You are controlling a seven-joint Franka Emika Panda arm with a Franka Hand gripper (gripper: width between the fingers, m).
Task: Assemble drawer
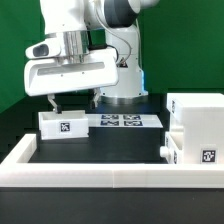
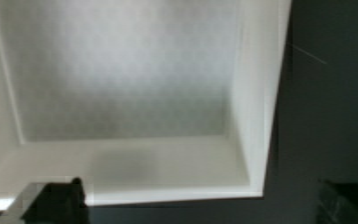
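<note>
A small open-topped white box (image 1: 63,124) with a square tag on its front stands on the black table at the exterior view's left. My gripper (image 1: 72,103) hangs just above it with its jaws wide apart and nothing between them. In the wrist view the box's inside (image 2: 140,90) fills most of the picture. The two dark fingertips (image 2: 51,202) show at the edge, and the gripper (image 2: 197,206) straddles the box's right wall. The large white cube casing (image 1: 197,115) stands at the exterior view's right. A lower tagged white part (image 1: 203,153) is against its left side.
The marker board (image 1: 122,121) lies flat on the table between the small box and the casing. A long low white border wall (image 1: 100,172) runs along the front and up the exterior view's left side. The arm's white base stands behind.
</note>
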